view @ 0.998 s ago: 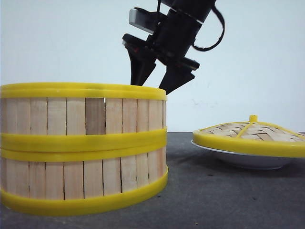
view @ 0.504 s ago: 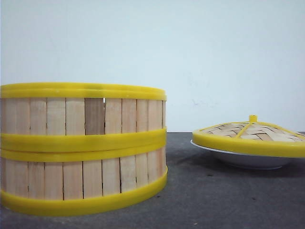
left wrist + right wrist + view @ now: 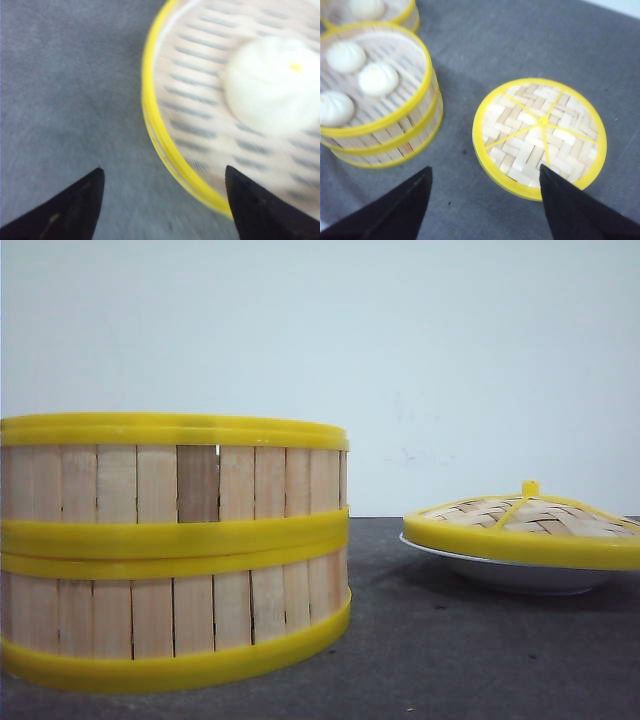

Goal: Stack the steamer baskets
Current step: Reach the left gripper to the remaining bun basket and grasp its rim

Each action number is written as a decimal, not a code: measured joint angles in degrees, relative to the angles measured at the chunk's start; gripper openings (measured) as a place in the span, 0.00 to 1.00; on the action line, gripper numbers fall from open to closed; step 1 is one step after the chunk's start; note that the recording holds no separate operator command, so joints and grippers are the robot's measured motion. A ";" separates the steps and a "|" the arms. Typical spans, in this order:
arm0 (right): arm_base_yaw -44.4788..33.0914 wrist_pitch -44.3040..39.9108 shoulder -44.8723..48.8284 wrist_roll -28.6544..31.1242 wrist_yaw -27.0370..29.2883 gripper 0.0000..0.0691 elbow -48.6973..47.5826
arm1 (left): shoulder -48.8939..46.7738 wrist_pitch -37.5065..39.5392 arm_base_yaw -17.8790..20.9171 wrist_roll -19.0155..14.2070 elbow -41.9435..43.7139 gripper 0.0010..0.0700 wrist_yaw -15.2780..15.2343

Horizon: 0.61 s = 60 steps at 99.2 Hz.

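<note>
Right pincer (image 3: 485,210) wide open, empty, above lid (image 3: 540,135), left pincer (image 3: 162,205) open, empty, above a basket.

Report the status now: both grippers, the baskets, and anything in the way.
Left gripper open, empty, over third basket. Right gripper open, empty. Two baskets stacked. Lid aside, nothing blocking.

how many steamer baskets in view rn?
3. Two are stacked, the upper basket on the lower basket, beside the lid. A third basket sits apart behind the stack, mostly cut off by the right wrist view's edge. More could lie out of frame.
</note>
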 joint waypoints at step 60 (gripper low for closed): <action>0.02 -3.30 -2.10 4.70 6.34 0.61 0.00 | 13.92 2.73 0.46 0.22 6.43 0.21 0.26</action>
